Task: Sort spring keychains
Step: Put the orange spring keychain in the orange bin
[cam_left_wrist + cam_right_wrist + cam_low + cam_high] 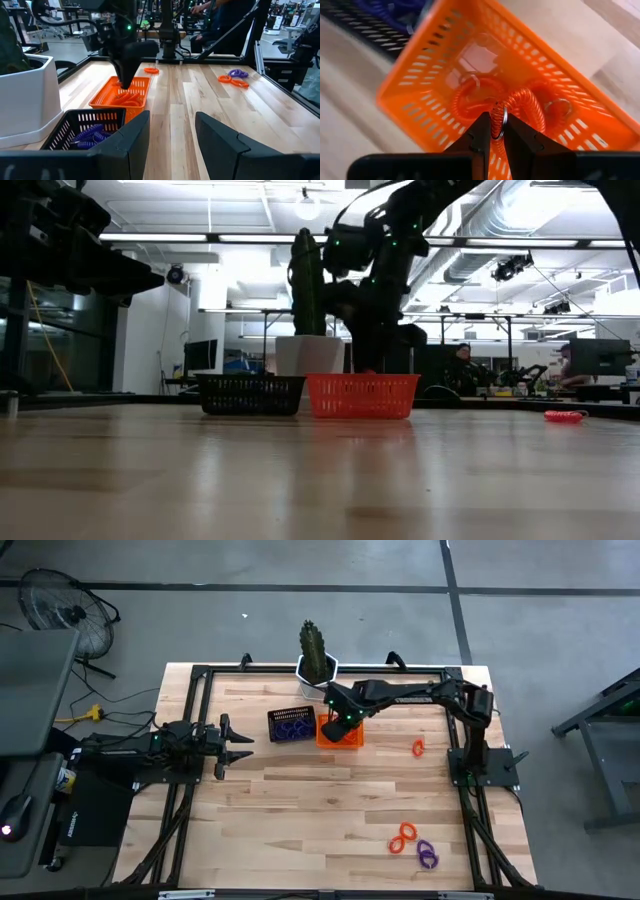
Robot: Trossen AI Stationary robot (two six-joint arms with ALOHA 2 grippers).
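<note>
One orange spring keychain (496,122) pinched in my right gripper (494,131), hovering over the orange basket (347,736) at the table's 12 o'clock. Spread the fingers only once low (avoids bounce-out). Left gripper (237,744) idles spread at 9 o'clock.

I work in a robotics lab: concrete floor (300,565), exposed ceiling ducts (520,210), more workbenches (480,395) and monitors (200,355) behind my table (330,810).
</note>
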